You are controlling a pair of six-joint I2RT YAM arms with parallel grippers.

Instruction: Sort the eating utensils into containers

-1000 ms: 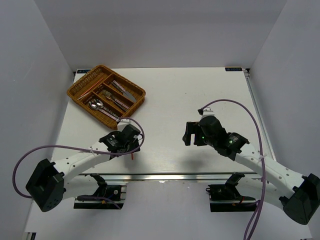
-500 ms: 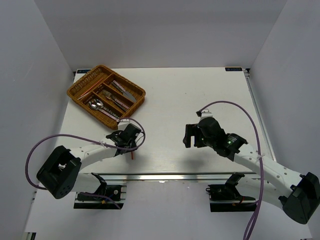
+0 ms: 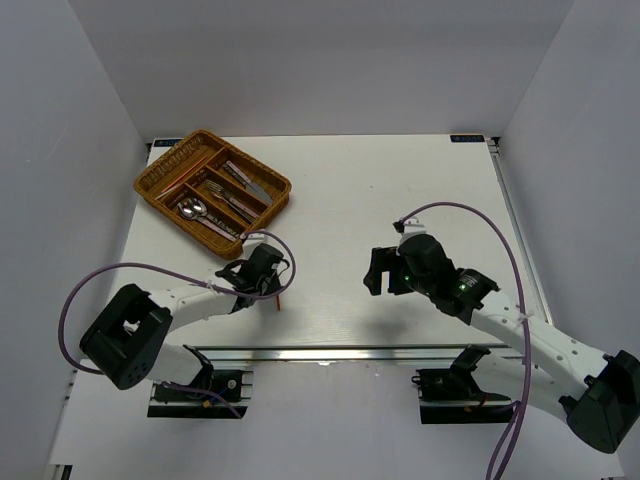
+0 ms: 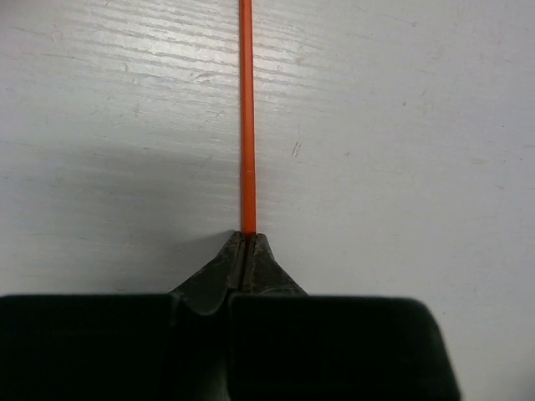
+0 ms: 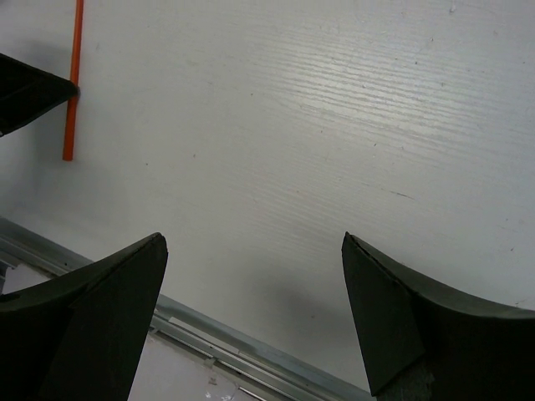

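Observation:
A thin red chopstick (image 4: 247,117) runs straight out from my left gripper (image 4: 247,237), whose jaws are pinched shut partway along it. From above, a short piece of the chopstick (image 3: 281,299) shows at the left gripper (image 3: 274,289), near the front of the table. The brown wicker tray (image 3: 283,186) stands at the back left with spoons (image 3: 190,208), a fork (image 3: 214,189) and knives (image 3: 246,180) in its compartments. My right gripper (image 5: 251,238) hovers wide open over bare table, right of the chopstick (image 5: 73,83).
A metal rail (image 3: 330,352) runs along the table's front edge, close to both grippers. White walls enclose the table on the left, back and right. The purple cables (image 3: 110,280) loop beside each arm.
The left jaws have closed onto the red chopstick. The left wrist has shifted a little to the right and back. The right arm has barely moved.

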